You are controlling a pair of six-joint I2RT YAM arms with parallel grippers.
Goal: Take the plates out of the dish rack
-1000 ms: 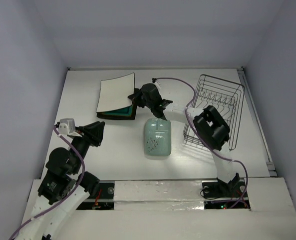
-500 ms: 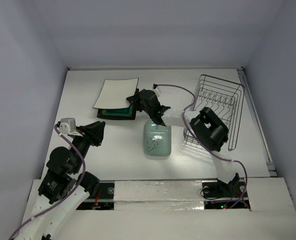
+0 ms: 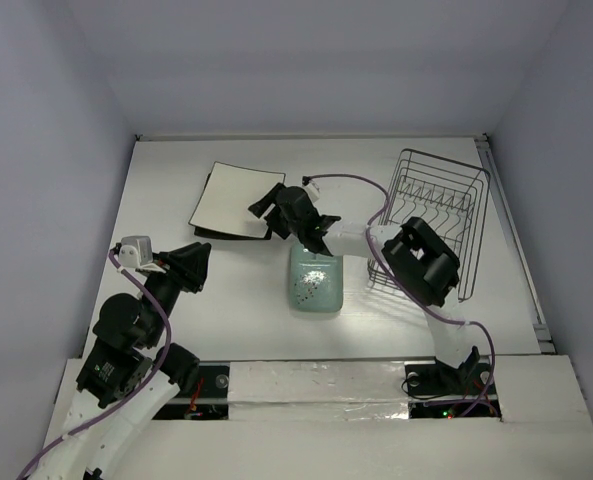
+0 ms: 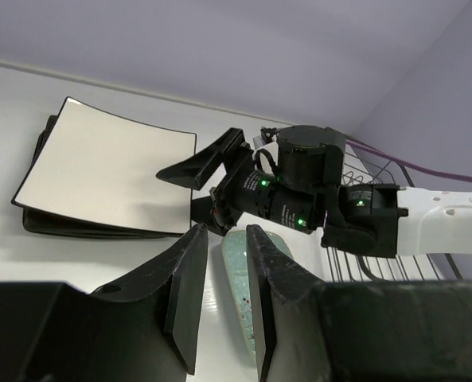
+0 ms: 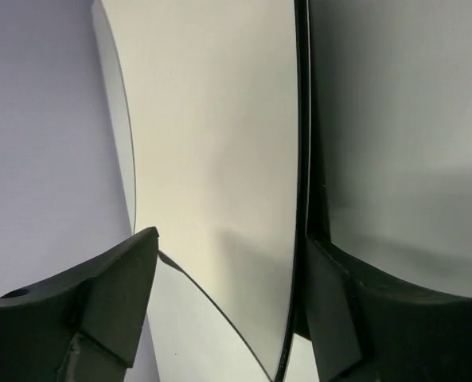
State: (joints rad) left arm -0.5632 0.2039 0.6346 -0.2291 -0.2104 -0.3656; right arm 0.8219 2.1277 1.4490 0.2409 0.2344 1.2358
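The cream-white square plate [image 3: 231, 198] [image 4: 108, 175] [image 5: 212, 143] lies flat on a stack of dark plates [image 3: 211, 233] [image 4: 60, 224] at the back left. My right gripper [image 3: 270, 214] [image 4: 180, 195] [image 5: 229, 243] is open at that plate's right edge, with a finger on each side of the corner and not pressing on it. The pale mint speckled plate [image 3: 315, 279] [image 4: 239, 263] lies flat at the centre. At the back right, the wire dish rack [image 3: 438, 205] [image 4: 355, 267] shows no plates in it. My left gripper [image 3: 191, 265] [image 4: 225, 232] hovers at the near left, narrowly open and holding nothing.
The right arm's forearm and elbow [image 3: 421, 262] reach across in front of the rack, with a purple cable [image 3: 351, 182] looping above. Side walls close in the table on the left, back and right.
The cream-white plate went from tilted to lying flat on the dark stack. My right gripper opened and let go of it. The left arm has not moved.
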